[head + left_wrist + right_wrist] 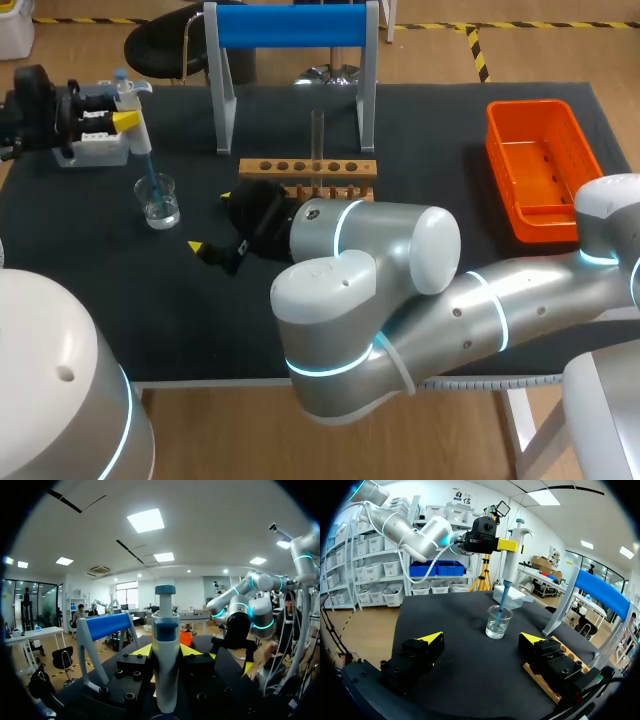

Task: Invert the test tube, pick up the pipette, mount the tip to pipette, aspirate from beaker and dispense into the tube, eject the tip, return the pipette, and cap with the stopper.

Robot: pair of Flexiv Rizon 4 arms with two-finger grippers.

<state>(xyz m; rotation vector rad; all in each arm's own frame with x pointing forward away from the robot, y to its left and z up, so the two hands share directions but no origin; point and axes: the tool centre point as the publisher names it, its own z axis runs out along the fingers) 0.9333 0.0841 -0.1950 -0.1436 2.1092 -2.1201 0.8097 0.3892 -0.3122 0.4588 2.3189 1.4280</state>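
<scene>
**Head view.** The left gripper (pixel 128 120), at ten o'clock on the table, is clamped on the pipette (pixel 138 135). The pipette's long axis is near vertical, plunger up. Its blue tip (pixel 150 180) slants down toward five o'clock into the beaker (pixel 158 205), which stands at nine o'clock. The right gripper (pixel 212 228) sits near the table's centre with its fingers well apart and nothing between them. The test tube (pixel 317 130) stands upright in the wooden rack (pixel 308 168) at twelve o'clock. The right arm (pixel 400 270) hides the rack's near side.

**Left wrist view.** The pipette stands upright between the two yellow tips, both against its body. Its lower end is cut off beneath the gripper.

**Right wrist view.** The beaker stands ahead of the parted fingers, at the gripper's twelve o'clock, and holds clear liquid. The blue tip enters it from above. Whether the tip's end reaches the liquid cannot be made out. Only a corner of the rack shows, beside one finger.
</scene>
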